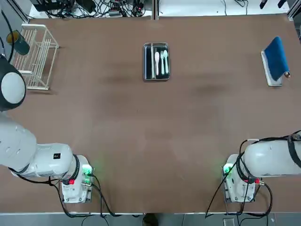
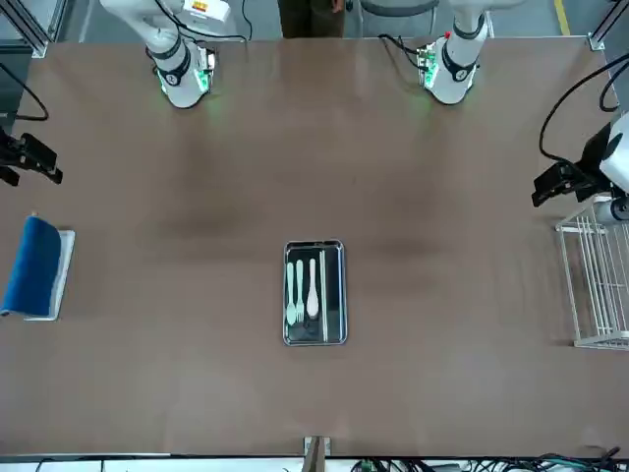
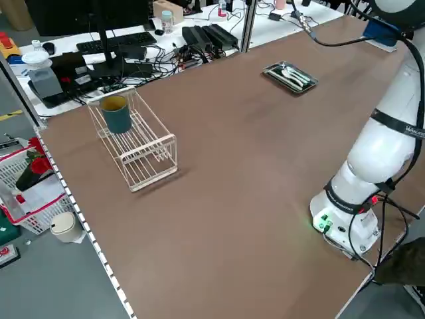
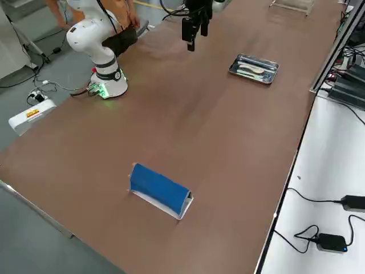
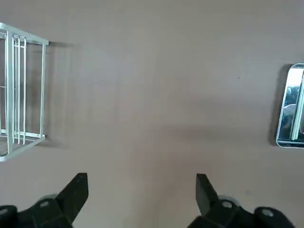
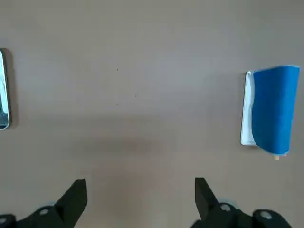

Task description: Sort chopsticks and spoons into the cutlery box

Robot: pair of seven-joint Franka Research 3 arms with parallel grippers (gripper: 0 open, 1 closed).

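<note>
The cutlery box is a shiny metal tray at the far middle of the table, also seen across the table. Two pale spoons and a pale fork lie side by side in it. A thin pale line beside them looks like the chopsticks. My left gripper hangs open and empty high over the table's left part, near the wire rack. My right gripper is open and empty too, raised over the right part, with the blue-topped holder in its view. Both are far from the box.
A white wire rack holding a teal cup stands at the far left. A blue-topped holder lies at the far right. The arm bases stand at the near edge. A person stands behind the bases.
</note>
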